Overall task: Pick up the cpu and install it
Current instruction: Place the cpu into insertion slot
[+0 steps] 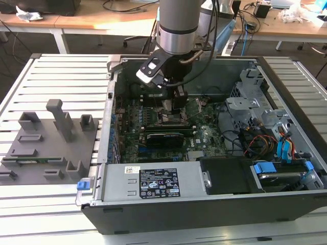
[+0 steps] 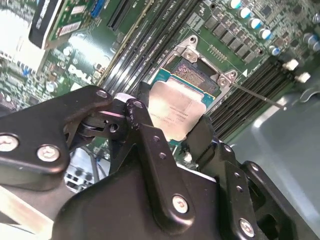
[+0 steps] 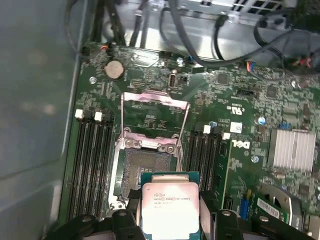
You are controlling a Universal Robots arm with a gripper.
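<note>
In the exterior view, at its left, a grey tray (image 1: 46,148) with several upright holders lies on a slatted metal table (image 1: 61,71). Just beside it, toward the exterior view's right, stands an open computer case (image 1: 204,217), with a labelled power supply (image 1: 153,184) along its near wall. In the middle, the arm (image 1: 179,25) comes down from above into the case. Its gripper (image 1: 176,104) hangs over the green board (image 1: 204,138), directly above the socket (image 1: 171,120). A long black card (image 1: 164,139) lies on the board just in front of the socket. At the exterior view's right, inside the case, sit a metal drive cage (image 1: 245,102) and a bundle of cables (image 1: 260,143) with blue plugs. In both wrist views the cpu (image 2: 175,112) (image 3: 170,210) is between the two black fingers (image 2: 150,145). The jaws are about half open, on two opposite edges of it and hold it, with its silver top facing the cameras. In the first wrist view the socket (image 3: 147,170) is open, its metal frame (image 3: 155,107) is folded back, and rows of memory slots (image 3: 90,160) run on both sides of it. The cpu is over the near edge of the socket, not squarely over its centre; I cannot tell whether it touches the socket.
</note>
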